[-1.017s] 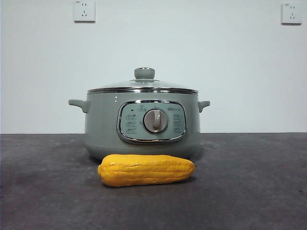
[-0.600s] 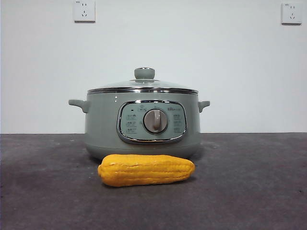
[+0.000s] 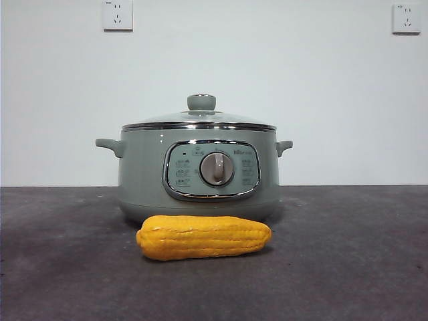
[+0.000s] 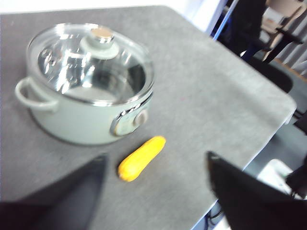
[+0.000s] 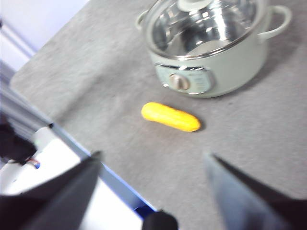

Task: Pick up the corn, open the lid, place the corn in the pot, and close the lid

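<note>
- Lying on the grey surface point(image 3: 348, 267) just in front of the pot point(image 3: 144, 174), below its control panel point(image 3: 211, 170): the corn point(image 3: 204, 237), untouched, close to the pot's base but whether touching cannot be told.
- Running with its long axis along the pot's front face, roughly parallel to the near edge of the surface, crosswise in the front view.
- Sitting closed on the pot: the glass lid point(image 3: 198, 120), sage-green knob point(image 3: 201, 102) upright at its centre.
- Hanging high and well apart from the corn: the left gripper point(image 4: 153, 177), fingers point(image 4: 72, 191) spread wide, holding nothing; corn point(image 4: 142, 158) lying ahead between them, tilted against the line across the fingers.
- Hanging likewise high: the right gripper point(image 5: 151, 177), fingers point(image 5: 240, 187) spread wide and empty, corn point(image 5: 170, 116) ahead of them, lying nearly across the gap.
- Judging neither arm clearly nearer; both raised above the near edge, one toward each near corner.
- Judging the coming pick to call for descending and closing across the cob's short width, not along its length.
- Showing small markings around the silver dial point(image 3: 217, 168) on the panel, too small to read; no brand legible.
</note>
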Controlling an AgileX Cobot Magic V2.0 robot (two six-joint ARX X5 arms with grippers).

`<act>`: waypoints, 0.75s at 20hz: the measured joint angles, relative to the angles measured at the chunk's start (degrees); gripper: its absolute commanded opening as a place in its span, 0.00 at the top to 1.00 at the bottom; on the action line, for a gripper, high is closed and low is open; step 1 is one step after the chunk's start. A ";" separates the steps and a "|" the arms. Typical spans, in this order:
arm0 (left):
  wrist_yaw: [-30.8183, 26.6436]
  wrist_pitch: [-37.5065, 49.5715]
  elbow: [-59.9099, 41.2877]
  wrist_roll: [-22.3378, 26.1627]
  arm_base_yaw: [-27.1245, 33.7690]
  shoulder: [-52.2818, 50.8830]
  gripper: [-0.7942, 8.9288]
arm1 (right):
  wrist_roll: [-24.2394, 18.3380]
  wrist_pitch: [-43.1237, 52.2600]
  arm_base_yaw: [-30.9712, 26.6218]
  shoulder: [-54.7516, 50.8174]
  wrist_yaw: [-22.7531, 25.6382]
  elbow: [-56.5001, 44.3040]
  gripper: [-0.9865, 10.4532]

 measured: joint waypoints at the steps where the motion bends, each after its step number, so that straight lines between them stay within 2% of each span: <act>1: 1.11 0.02 0.83 -0.04 -0.02 0.35 0.27 | 0.00 0.09 0.83 0.70 -0.07 0.00 0.42; 4: 2.23 0.09 2.56 -0.04 -0.52 1.51 0.27 | -0.07 2.80 5.16 3.74 -0.11 0.00 0.42; 7: 2.51 0.07 2.80 -0.07 -1.51 2.89 0.27 | -2.25 6.45 12.92 8.57 1.64 0.02 0.42; 12: 2.78 0.04 2.80 -0.07 -2.23 4.35 0.27 | -9.07 9.97 29.99 22.10 18.88 0.09 0.42; 14: 2.78 0.04 2.80 -0.07 -2.23 4.70 0.27 | -11.04 13.42 33.97 27.43 24.26 0.09 0.42; 15: 2.78 0.04 2.80 -0.04 -2.23 4.90 0.27 | -11.98 15.67 34.95 29.83 25.42 0.09 0.42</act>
